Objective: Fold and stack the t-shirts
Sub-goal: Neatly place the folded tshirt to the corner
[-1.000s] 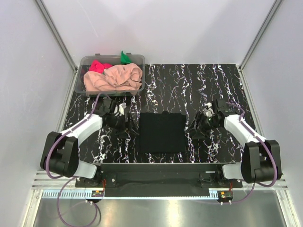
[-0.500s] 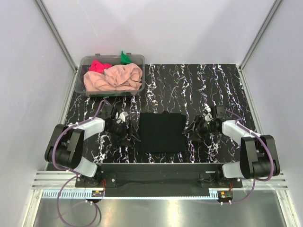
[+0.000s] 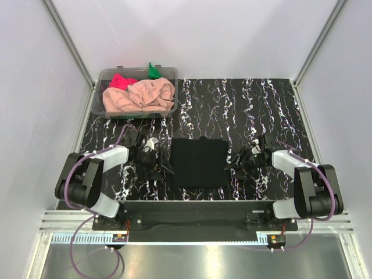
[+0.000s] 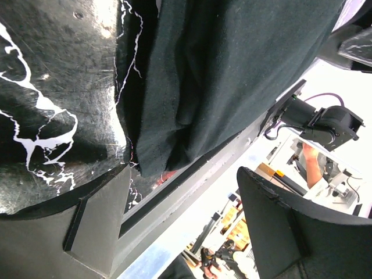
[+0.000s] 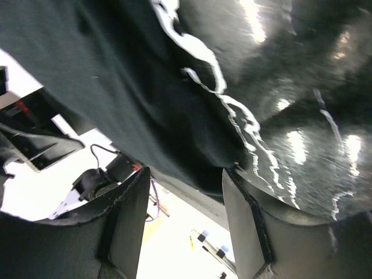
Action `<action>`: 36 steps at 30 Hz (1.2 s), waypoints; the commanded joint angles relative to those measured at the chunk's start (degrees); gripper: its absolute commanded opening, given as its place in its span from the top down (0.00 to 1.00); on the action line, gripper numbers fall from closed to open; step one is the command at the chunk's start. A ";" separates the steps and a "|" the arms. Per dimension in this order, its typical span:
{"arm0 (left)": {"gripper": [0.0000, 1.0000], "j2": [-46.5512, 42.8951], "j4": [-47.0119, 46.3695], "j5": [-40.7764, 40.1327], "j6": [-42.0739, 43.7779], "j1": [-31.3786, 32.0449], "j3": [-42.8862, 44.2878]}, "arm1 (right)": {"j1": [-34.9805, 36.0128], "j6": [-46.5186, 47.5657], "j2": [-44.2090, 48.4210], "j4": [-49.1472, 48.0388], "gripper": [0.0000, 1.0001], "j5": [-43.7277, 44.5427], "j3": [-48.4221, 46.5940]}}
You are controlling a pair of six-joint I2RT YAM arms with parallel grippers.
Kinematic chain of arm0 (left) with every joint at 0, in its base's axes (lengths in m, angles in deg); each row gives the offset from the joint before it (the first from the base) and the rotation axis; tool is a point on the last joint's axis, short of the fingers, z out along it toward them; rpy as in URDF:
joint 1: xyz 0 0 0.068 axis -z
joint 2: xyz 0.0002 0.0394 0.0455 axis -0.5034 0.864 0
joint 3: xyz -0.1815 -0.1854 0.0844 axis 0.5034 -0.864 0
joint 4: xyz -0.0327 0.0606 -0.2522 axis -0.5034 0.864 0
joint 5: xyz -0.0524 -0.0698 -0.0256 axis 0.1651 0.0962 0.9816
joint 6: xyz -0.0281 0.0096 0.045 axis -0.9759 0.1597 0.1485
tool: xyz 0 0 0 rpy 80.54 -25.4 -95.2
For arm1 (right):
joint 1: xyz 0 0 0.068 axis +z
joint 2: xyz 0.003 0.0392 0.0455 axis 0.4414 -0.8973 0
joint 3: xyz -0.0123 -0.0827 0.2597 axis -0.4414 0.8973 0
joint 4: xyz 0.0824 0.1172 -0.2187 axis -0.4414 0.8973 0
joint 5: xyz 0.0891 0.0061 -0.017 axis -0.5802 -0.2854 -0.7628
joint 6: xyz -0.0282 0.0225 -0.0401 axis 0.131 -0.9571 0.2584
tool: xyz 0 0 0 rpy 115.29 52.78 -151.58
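The black t-shirt lies folded into a flat rectangle at the table's middle front. My left gripper is open and low at its near-left corner; the left wrist view shows that cloth corner ahead of the spread fingers, not between them. My right gripper is open and low at the shirt's right edge; the right wrist view shows the black cloth just beyond its fingers. The peach-pink t-shirt, the bright pink-red one and the green one lie crumpled in the clear tub.
The clear plastic tub stands at the back left of the black marbled table. White walls with metal posts close in the sides and back. The table's front edge runs just behind the arm bases.
Both grippers have dropped and drawn toward the near corners of the folded black shirt. The shirt itself has not moved.
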 commanded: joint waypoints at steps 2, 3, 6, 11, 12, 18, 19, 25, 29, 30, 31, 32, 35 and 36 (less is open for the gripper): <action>0.22 -0.13 -0.66 2.45 0.61 -0.28 0.38 | -0.18 2.93 -1.35 4.37 0.39 3.58 0.41; 0.22 0.22 -0.57 2.45 0.88 -0.28 0.73 | -0.18 3.46 -1.97 4.28 0.40 3.06 0.67; 0.22 1.62 -0.48 2.71 0.97 -0.28 1.44 | -0.18 3.20 -3.11 3.41 0.40 2.70 0.41; 0.23 3.21 -0.39 3.24 0.62 -0.28 2.93 | -0.09 3.64 -7.94 1.21 0.40 1.12 -0.38; 0.23 3.39 -0.48 3.85 0.62 -0.28 3.02 | -0.09 3.90 -8.64 0.51 0.40 0.42 -0.38; 0.23 4.44 -0.39 5.09 1.49 -0.28 3.72 | -0.09 4.26 -7.69 -2.84 0.40 -2.92 -1.17; 0.23 4.53 -0.48 5.44 1.49 -0.28 3.72 | -0.09 4.26 -7.16 -2.84 0.40 -3.97 -1.17; 0.23 5.76 -0.48 6.85 2.37 -0.28 3.72 | -0.09 3.90 -1.97 -2.84 0.38 -5.03 -0.47; 0.23 7.43 -0.48 7.11 2.90 -0.28 3.99 | 0.08 5.92 -6.36 -3.89 0.38 -6.35 -0.64; 0.24 7.52 -0.57 6.94 3.07 -0.28 3.99 | 0.17 6.54 -7.15 -4.15 0.38 -6.09 -0.64; 0.24 7.43 -0.57 6.76 2.99 -0.28 3.90 | 0.26 6.80 -8.03 -4.24 0.38 -5.74 -0.82; 0.24 7.26 -0.48 6.41 2.81 -0.28 3.90 | 0.17 7.15 -8.21 -4.15 0.38 -5.56 -0.99; 0.24 6.55 -0.48 6.23 2.20 -0.28 3.90 | 0.35 7.24 -8.56 -3.54 0.38 -4.95 -1.34; 0.24 6.47 -0.48 6.23 1.94 -0.28 3.90 | 0.35 7.24 -8.65 -3.54 0.38 -5.12 -1.35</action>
